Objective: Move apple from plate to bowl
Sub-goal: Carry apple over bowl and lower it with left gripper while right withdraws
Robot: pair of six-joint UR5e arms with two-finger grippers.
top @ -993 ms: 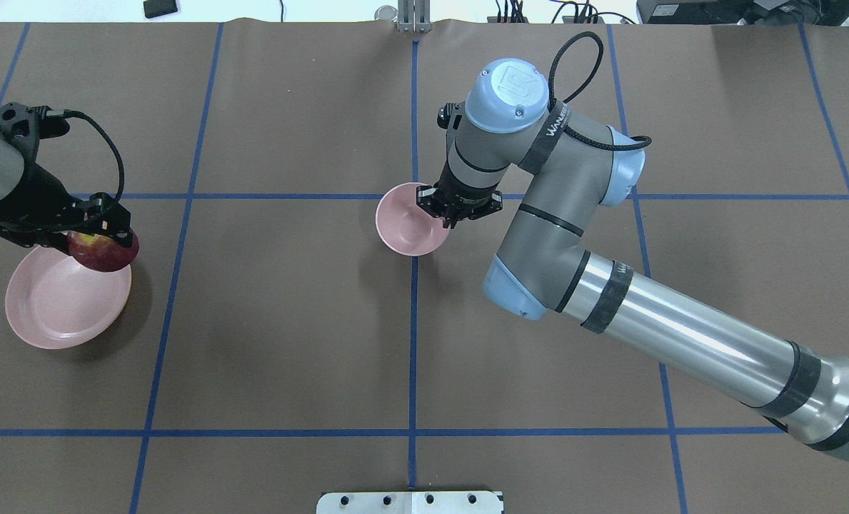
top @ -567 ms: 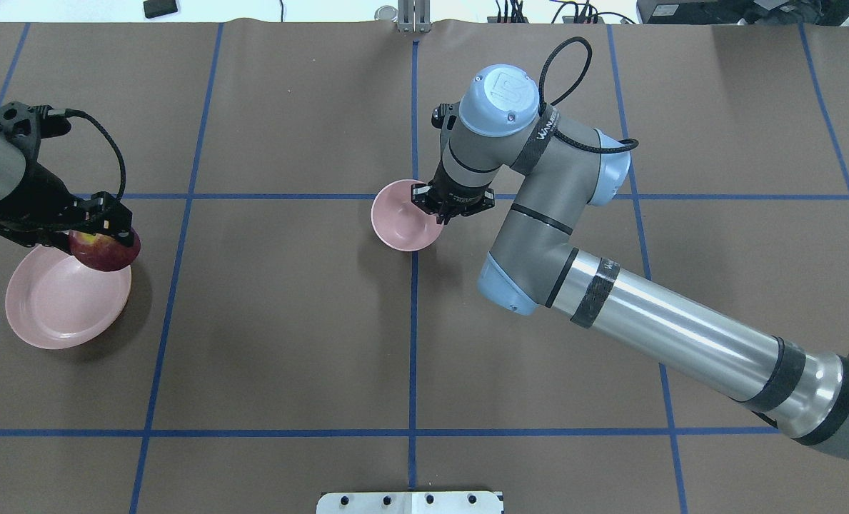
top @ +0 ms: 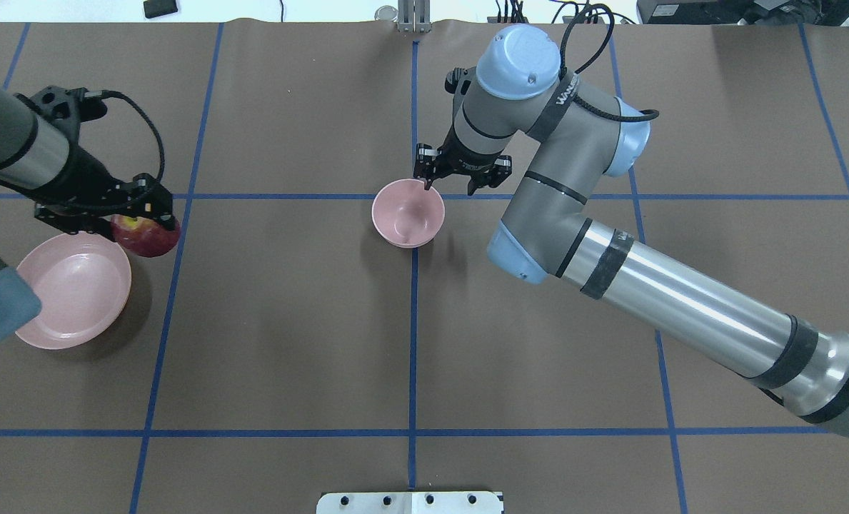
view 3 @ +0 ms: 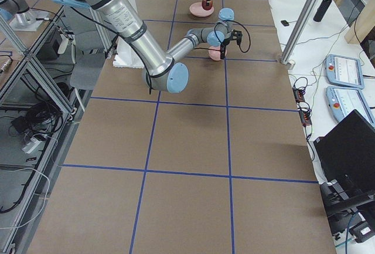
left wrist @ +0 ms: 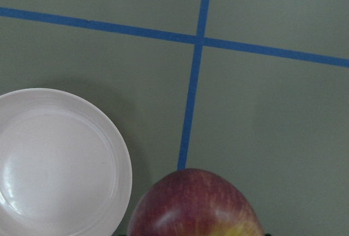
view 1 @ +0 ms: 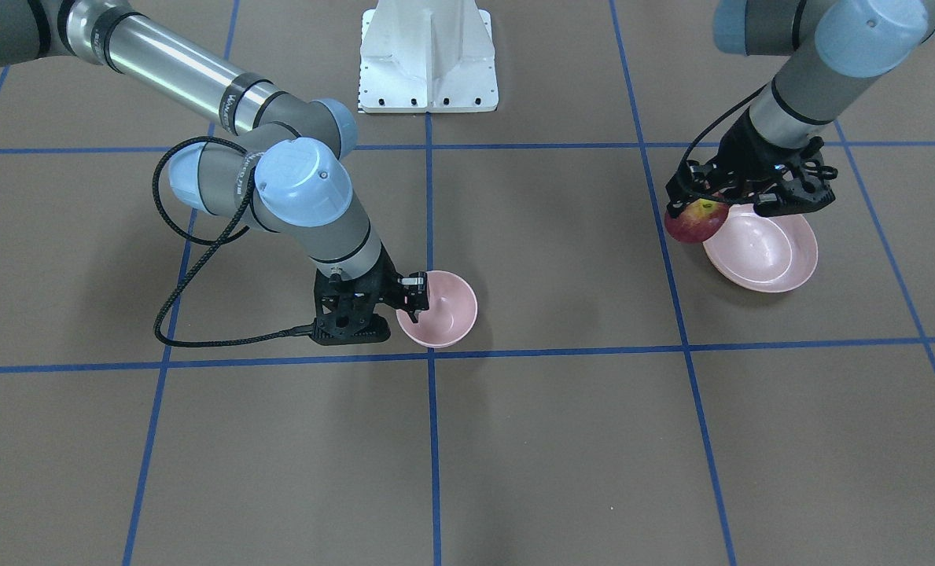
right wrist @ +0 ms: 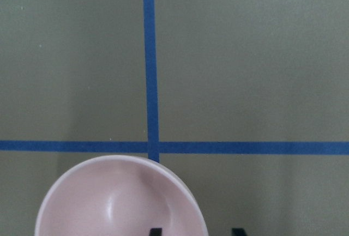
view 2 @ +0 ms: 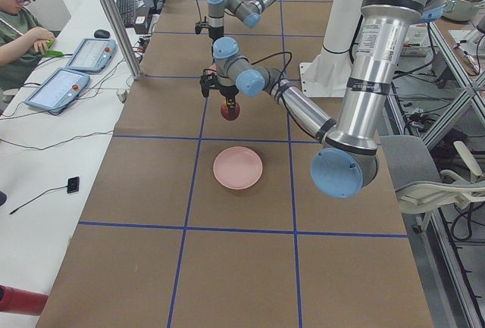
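Note:
My left gripper is shut on the red apple and holds it in the air just past the right rim of the plate. The apple also shows in the front view and the left wrist view. The plate is empty in the front view. The small deep pink bowl stands at the table's middle and is empty. My right gripper is open at the bowl's far right rim, one finger inside and one outside. The right wrist view shows the bowl.
Blue tape lines divide the brown table into squares. A white mounting plate sits at the robot's edge. My right arm's long forearm stretches over the right half. An operator sits beside the table's far side.
My left gripper has carried the apple up and to the right, off the plate's rim. My right gripper has opened off the bowl's rim and shifted toward the far side.

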